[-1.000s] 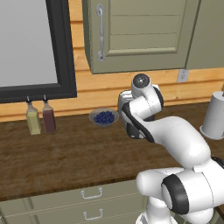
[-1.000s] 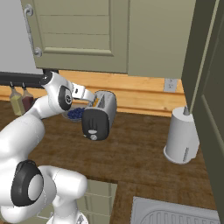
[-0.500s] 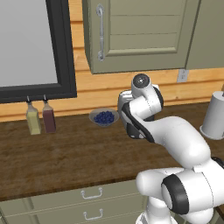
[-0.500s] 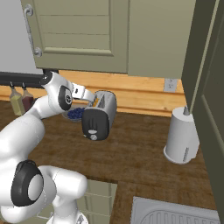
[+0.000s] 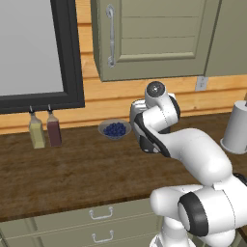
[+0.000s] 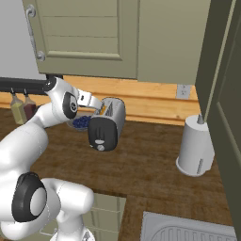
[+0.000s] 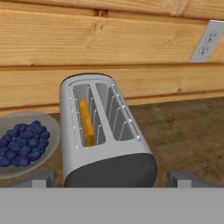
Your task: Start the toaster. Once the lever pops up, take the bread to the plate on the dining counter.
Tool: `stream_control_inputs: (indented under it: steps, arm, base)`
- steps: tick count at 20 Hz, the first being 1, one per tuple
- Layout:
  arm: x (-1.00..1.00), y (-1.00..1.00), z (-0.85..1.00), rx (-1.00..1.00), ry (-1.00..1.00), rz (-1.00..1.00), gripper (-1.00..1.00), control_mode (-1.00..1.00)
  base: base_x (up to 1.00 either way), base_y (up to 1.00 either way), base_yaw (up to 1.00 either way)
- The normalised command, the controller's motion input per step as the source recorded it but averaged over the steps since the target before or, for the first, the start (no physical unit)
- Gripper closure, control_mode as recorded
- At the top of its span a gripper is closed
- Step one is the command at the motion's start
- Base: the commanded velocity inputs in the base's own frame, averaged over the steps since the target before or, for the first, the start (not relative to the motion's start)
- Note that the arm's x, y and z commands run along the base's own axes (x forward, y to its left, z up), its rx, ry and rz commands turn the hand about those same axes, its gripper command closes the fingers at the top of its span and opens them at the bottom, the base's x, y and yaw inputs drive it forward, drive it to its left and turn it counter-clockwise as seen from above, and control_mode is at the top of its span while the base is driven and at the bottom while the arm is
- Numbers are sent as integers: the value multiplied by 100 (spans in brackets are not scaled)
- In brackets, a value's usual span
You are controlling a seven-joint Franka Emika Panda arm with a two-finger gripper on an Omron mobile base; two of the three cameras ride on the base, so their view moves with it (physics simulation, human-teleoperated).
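Tool hanging over the toaster, fingers wide apart

Tool (image 7: 112, 177) straddles the toaster's (image 7: 105, 135) dark near end; bread (image 7: 86, 121) sits in the left slot, berry bowl (image 7: 24, 142) just left, bare table (image 7: 183, 131) right.

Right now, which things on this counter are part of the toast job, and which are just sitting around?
Part of the job:
toaster
bread, sunk in the toaster's left slot in the hand view
gripper, open in front of the toaster

Just lying about:
bowl of blueberries
two bottles
grey cylinder
wall outlet
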Motion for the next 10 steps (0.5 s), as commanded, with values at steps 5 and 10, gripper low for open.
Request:
stream_control_inputs:
  steps: [5, 10]
  arm:
    - [0, 0, 0, 0, 0, 0, -100, -100]
    - [0, 0, 0, 0, 0, 0, -100, -100]
  base:
    - [0, 0, 0]
    - [0, 0, 0]
